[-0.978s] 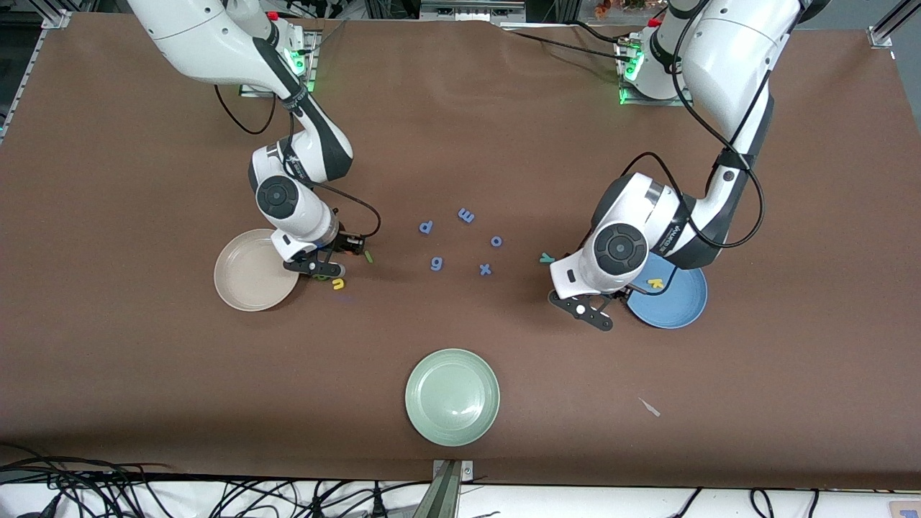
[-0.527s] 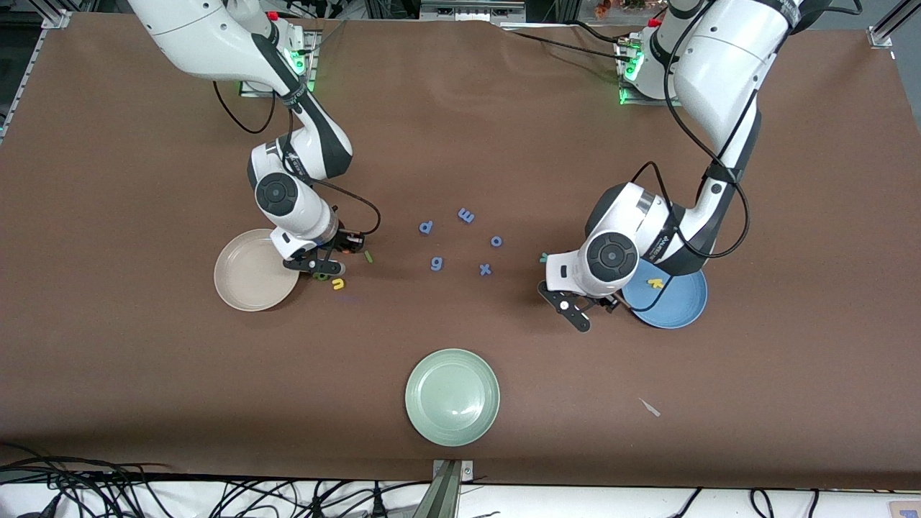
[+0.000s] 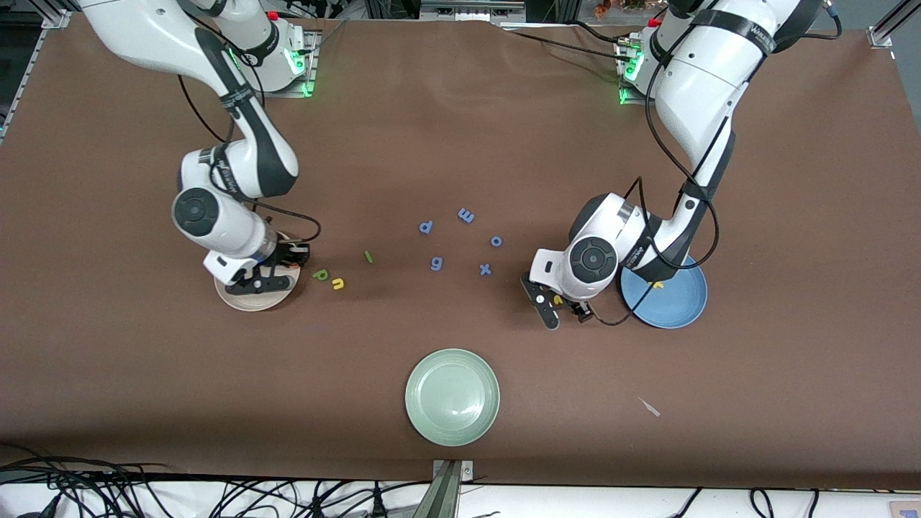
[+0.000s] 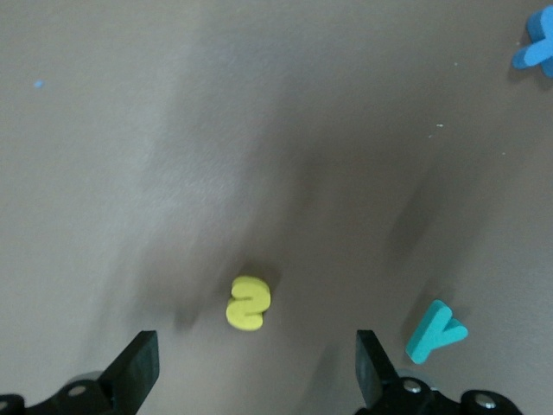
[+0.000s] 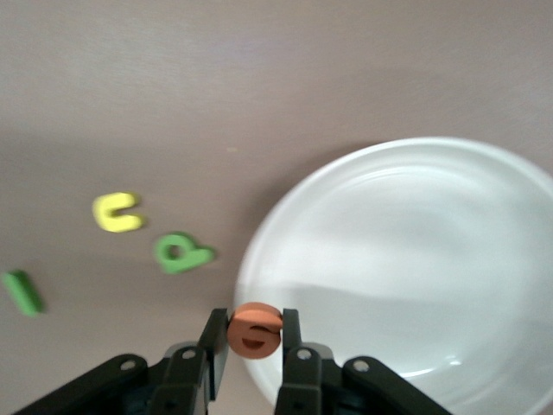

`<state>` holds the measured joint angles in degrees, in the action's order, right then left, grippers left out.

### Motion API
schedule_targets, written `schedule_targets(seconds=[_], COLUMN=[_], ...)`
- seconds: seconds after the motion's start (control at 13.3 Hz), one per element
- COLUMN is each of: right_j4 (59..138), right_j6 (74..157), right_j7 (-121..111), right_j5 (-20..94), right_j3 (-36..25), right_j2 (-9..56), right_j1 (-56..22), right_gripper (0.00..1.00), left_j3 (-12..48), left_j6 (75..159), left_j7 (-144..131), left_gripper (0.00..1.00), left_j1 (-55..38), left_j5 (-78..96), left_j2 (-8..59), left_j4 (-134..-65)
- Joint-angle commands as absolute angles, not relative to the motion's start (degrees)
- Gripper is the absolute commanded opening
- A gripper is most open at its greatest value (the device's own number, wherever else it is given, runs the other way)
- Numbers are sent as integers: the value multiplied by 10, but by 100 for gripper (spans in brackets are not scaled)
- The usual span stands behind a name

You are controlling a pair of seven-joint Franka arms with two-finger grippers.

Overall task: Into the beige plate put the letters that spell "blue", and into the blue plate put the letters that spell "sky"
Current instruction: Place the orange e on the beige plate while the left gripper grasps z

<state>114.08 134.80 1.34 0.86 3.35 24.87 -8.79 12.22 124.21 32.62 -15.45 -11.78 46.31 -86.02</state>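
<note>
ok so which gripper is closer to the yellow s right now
Left. The left gripper hangs open right over the yellow s. The right gripper holds the orange e at the beige plate, toward the right arm's end.

light: even, bright overhead | shadows: soft, short, under both arms on the table (image 3: 460,129) | glare: pale sheen on the beige plate (image 5: 406,259) (right wrist view) | blur: both wrist views soft, smeared | front view: sharp, edges undistorted
</note>
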Motion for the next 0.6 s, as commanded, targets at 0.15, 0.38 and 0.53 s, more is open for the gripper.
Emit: schedule_targets(seconds=[0.15,0.38,0.53], right_j4=[1147,1143,1139], right_j6=[1345,1347,1349], right_j7=[-45,81,163], right_j5=[15,9,0], right_j3=[19,67,101], right_j2=[249,252,271], right_j1=[-72,-73,-73], right_gripper=[78,77,77], left_j3=[120,120,120], left_j6=[1287,1289,1289], left_j7=[410,411,410], left_gripper=[99,69,33], left_j1=[-152,-153,-153], left_j5=[-104,-103,-104], left_j2=[497,496,494], left_j4=[-838,-838,-838])
